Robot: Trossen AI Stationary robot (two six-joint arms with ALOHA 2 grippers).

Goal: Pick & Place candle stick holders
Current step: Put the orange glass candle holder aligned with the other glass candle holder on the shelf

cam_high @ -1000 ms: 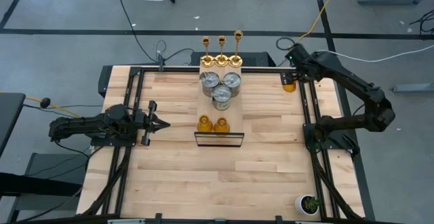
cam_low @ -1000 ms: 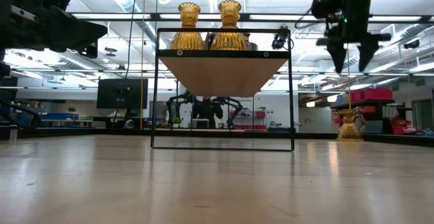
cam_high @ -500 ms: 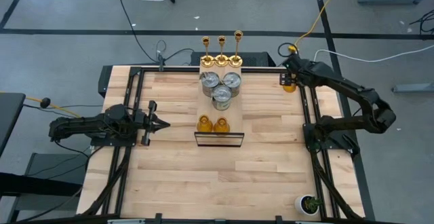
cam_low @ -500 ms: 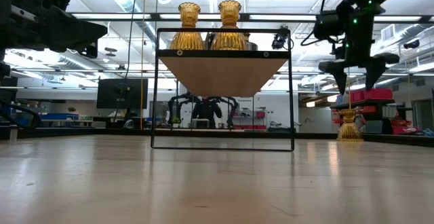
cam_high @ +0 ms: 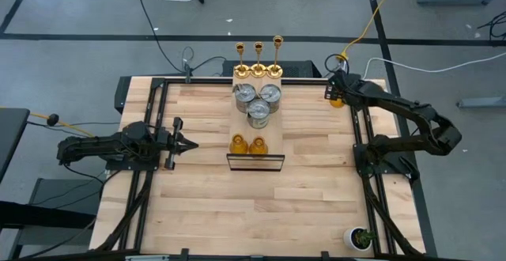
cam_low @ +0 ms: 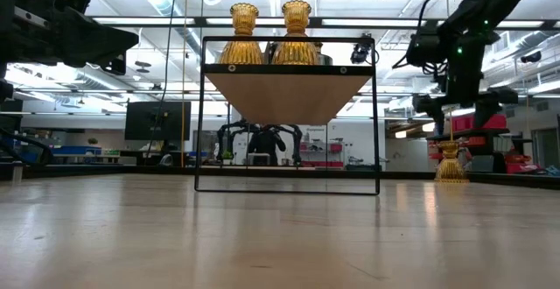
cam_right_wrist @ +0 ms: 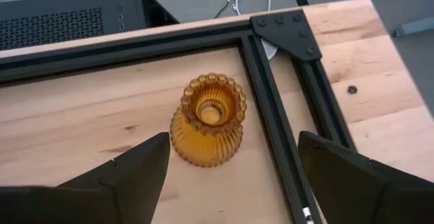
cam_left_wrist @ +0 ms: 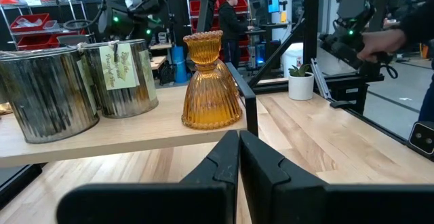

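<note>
Your right pincer (cam_right_wrist: pixel 227 166) hangs spread wide over the far right corner of the bench (cam_high: pixel 308 190), directly above a lone amber holder (cam_right_wrist: pixel 207 121) that stands upright on the wood just inside the black frame rail (cam_right_wrist: pixel 271 125); the fingers (cam_right_wrist: pixel 129 173) sit to either side of it and above it, not touching it. From overhead you see that same right pincer (cam_high: pixel 335 89) at the corner with the amber holder (cam_high: pixel 337 100) just beside it, and in the level view the right pincer (cam_low: pixel 462 105) is above the holder (cam_low: pixel 451 162), which stands on the bench surface. Your left pincer (cam_high: pixel 190 143) waits raised on the left side of the bench, pressed together and holding nothing, aimed toward the small raised shelf (cam_high: pixel 254 160) in the middle. In its wrist view the shut fingers (cam_left_wrist: pixel 227 166) point at the shelf edge, where two amber holders (cam_left_wrist: pixel 211 81), one behind the other, stand upright beside two silver cans (cam_left_wrist: pixel 74 88). On that shelf, seen from above, two amber holders (cam_high: pixel 247 145) stand side by side at the near edge, three silver cans (cam_high: pixel 257 103) cluster behind them, and three gold candlesticks (cam_high: pixel 258 59) line the far end. A small green potted plant (cam_high: pixel 362 237) sits well apart at the near right corner of the bench. In the left wrist view, a person (cam_left_wrist: pixel 234 17) stands in the room beyond.
</note>
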